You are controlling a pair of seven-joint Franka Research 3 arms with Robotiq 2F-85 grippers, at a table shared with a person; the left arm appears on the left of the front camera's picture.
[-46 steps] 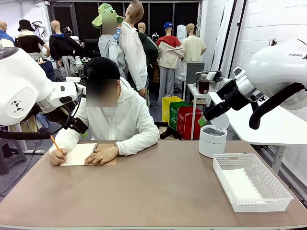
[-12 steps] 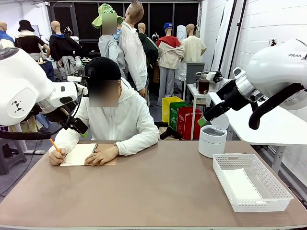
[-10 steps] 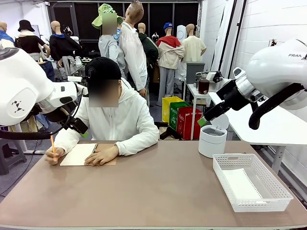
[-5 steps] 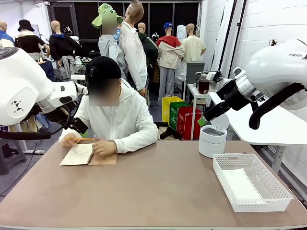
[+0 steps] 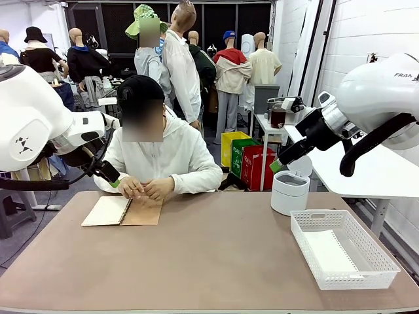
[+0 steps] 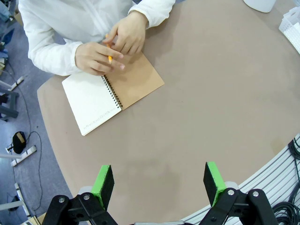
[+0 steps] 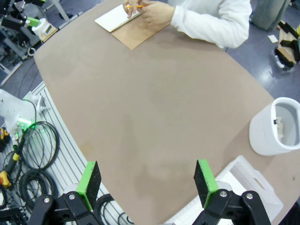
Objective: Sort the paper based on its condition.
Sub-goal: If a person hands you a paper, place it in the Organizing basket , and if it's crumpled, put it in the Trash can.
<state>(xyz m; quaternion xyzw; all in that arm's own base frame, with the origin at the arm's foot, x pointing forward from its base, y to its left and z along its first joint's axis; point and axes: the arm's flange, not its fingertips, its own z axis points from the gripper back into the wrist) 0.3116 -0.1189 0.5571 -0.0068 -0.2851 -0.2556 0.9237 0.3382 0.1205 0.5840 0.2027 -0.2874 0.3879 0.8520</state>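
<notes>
Wrist views: both arms hover high above table (image 6: pixel 211 93), fingers spread apart.

Front cam: low at robot's edge of table (image 5: pixel 216 261), facing across to person. Both wrist cams: high, looking down at table (image 6: pixel 197 108) (image 7: pixel 154 108). All three share notebook (image 5: pixel 122 211) (image 6: pixel 112 96) (image 7: pixel 123 23) at the table's far side.
</notes>
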